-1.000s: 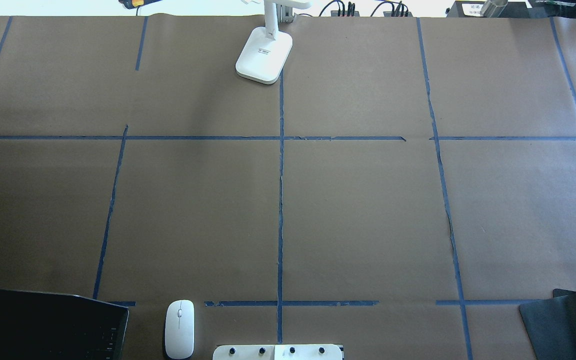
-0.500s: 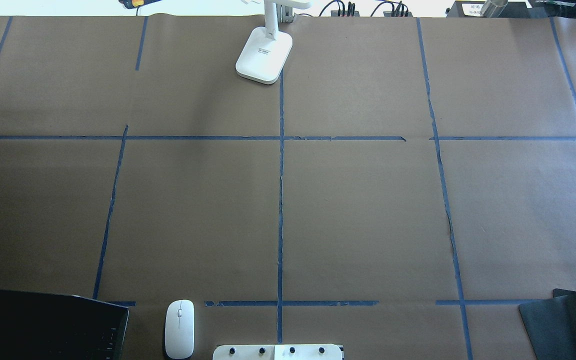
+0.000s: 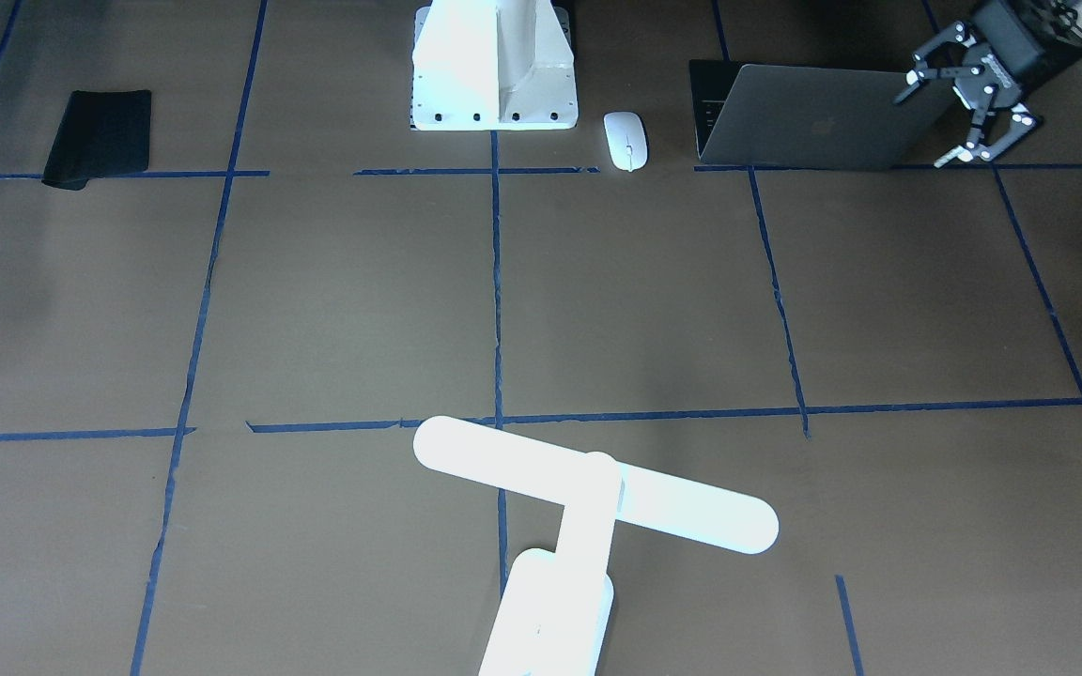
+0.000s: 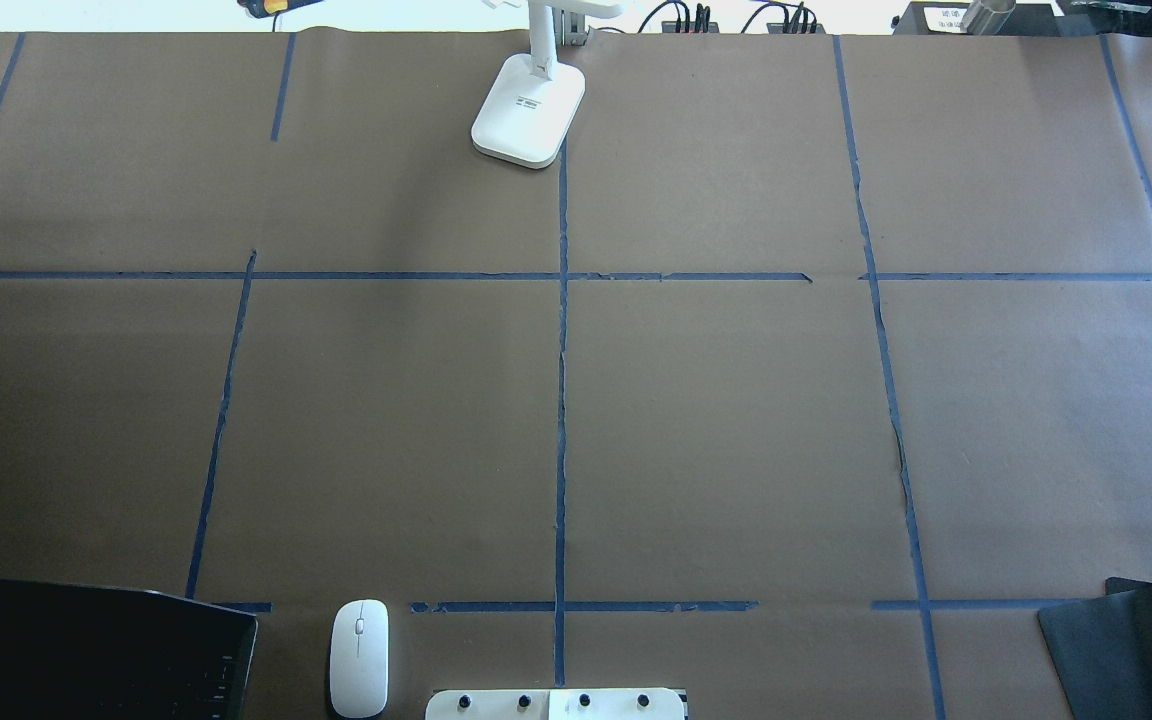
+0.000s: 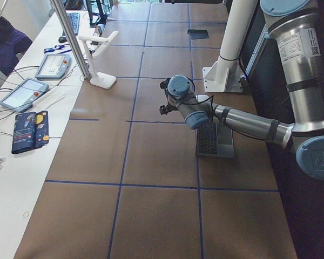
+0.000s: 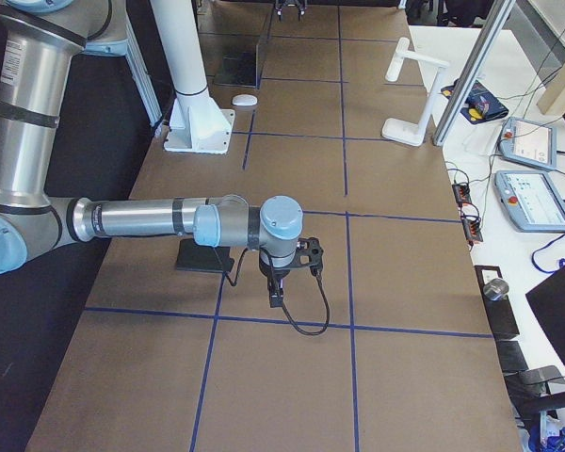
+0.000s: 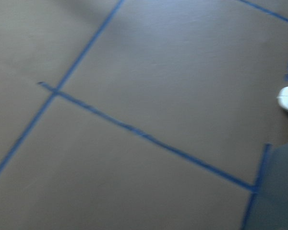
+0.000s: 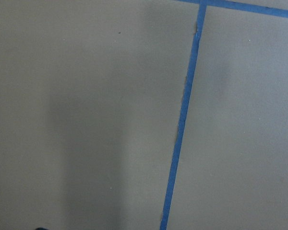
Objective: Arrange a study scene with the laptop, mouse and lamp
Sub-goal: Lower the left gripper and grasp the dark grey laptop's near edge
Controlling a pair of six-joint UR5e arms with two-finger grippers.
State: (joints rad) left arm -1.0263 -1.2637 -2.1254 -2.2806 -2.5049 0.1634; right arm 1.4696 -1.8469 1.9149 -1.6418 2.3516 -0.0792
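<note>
The laptop (image 3: 813, 117) stands open at the near left corner of the table (image 4: 736, 420). Its keyboard is toward me and the grey back of its lid faces the far side. The mouse (image 3: 626, 141) lies flat just to its right, apart from it, between the laptop and the white pedestal (image 3: 494, 66) at my base. The lamp (image 3: 588, 498) stands upright at the far edge, about midway along the table, well apart from the other two.

My left gripper (image 3: 921, 131) hangs in the air by the left end of the laptop's lid, on its far side. Its two fingers are spread wide with nothing between them, and they touch nothing.

My right gripper (image 6: 276, 294) hangs over bare brown paper on the right half of the table, pointing down. It shows only in the side view, and its fingers are spread wide. A black mat (image 3: 98, 136) lies at the near right.
</note>
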